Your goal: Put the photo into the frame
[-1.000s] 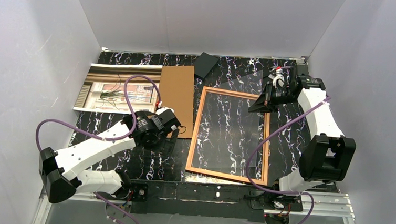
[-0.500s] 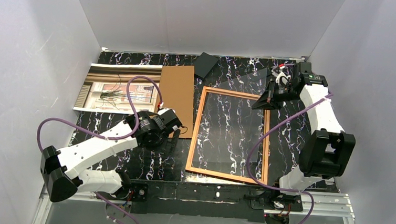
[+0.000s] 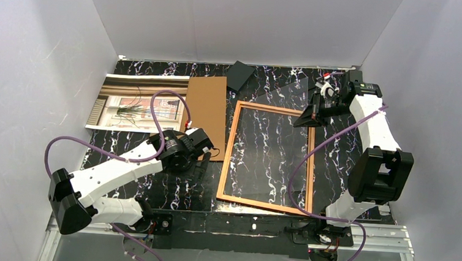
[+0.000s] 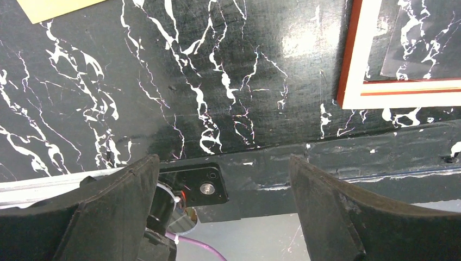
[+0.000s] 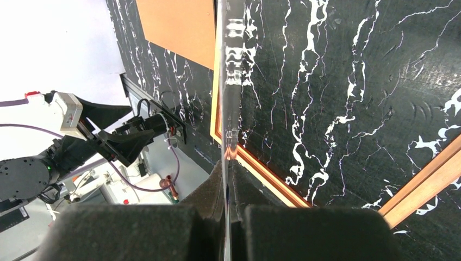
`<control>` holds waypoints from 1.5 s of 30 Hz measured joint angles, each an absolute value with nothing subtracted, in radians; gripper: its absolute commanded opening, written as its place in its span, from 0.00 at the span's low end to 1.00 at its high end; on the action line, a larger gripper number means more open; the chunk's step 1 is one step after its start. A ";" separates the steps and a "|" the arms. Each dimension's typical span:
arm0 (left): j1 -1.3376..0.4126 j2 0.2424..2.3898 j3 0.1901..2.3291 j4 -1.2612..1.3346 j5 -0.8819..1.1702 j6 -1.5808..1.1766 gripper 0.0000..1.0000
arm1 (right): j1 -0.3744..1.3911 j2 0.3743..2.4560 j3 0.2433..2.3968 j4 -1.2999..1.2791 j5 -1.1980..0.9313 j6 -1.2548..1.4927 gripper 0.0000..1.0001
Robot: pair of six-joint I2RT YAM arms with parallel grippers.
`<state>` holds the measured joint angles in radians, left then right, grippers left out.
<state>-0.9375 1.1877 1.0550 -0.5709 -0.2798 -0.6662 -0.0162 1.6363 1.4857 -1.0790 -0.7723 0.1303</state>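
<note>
Firmly clamped on the clear sheet (image 5: 232,65), right gripper (image 5: 227,166) should raise it clear of the frame (image 3: 227,152) beneath; left gripper (image 4: 223,160) gapes, its 2 fingers (image 4: 108,217) empty.

No text, label, brand, number or sign can be read in any view. The large thin paper photo (image 3: 137,102) of a curtained window and a potted plant shows only its picture. There is no legible lettering on the thin orange-red rectangular frame (image 3: 263,204), the plain brown cardboard board (image 3: 205,107), the clear transparent sheet (image 5: 232,65) or the black, white-veined marble-pattern surface (image 3: 175,191). Any markings on the arms are too small to make out.
</note>
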 measured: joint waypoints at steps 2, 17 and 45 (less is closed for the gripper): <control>-0.937 1.190 1.055 -0.566 -0.278 -0.666 0.88 | -0.012 1.636 1.486 -1.078 -0.778 0.133 0.01; -0.937 1.230 1.055 -0.547 -0.256 -0.666 0.87 | -0.006 1.641 1.557 -1.065 -0.827 0.248 0.01; -0.932 1.420 1.020 -0.165 -0.229 -0.572 0.73 | -0.019 1.701 1.544 -0.991 -0.876 0.360 0.01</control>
